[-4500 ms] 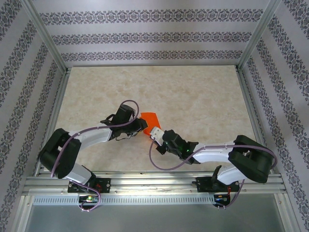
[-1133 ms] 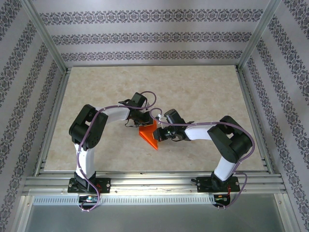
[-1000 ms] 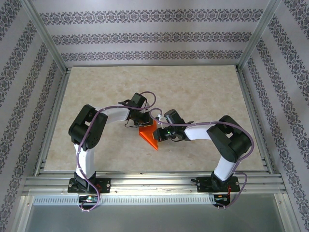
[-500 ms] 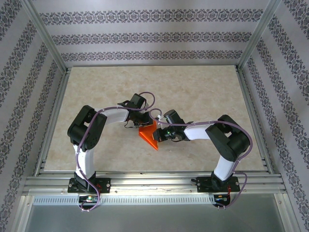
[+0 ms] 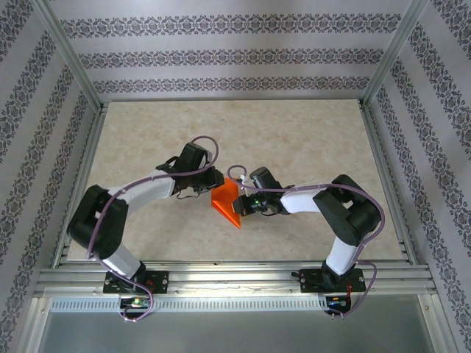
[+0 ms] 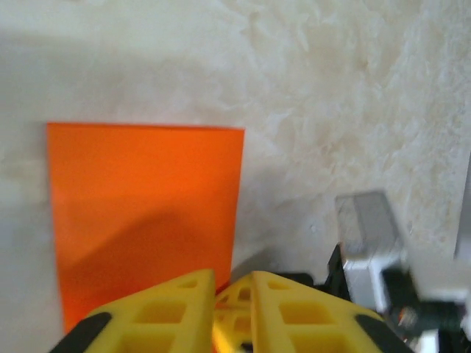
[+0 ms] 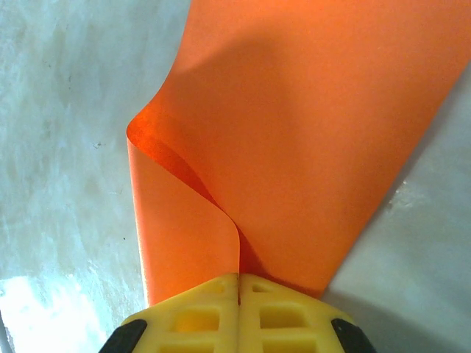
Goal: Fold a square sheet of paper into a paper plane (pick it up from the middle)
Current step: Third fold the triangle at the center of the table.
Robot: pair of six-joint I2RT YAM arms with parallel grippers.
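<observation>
Since half a second before, my left arm had swung back toward its own side and drawn the left gripper (image 6: 232, 283) off the paper. Its yellow fingers stood a narrow slit apart, and I could make out nothing between them. My right gripper (image 7: 239, 283) was pinched tight on the square sheet of paper (image 7: 316, 125), gripping it at a buckle where one flap curled over in a soft loop rather than a flat crease. From the wrist, the orange sheet ran out ahead of those fingers, part lifted and part spread over the table (image 5: 309, 140). From above it sat near the table's middle, just beside the left fingertips and between my two wrists.

I judged the fold only half made. To do it well, the right pinch should hold firm while the left comes back low onto the loose flap. It should line edge to edge before pressing, then flatten the loop along one line. Dragging would skew so thin a sheet.
</observation>
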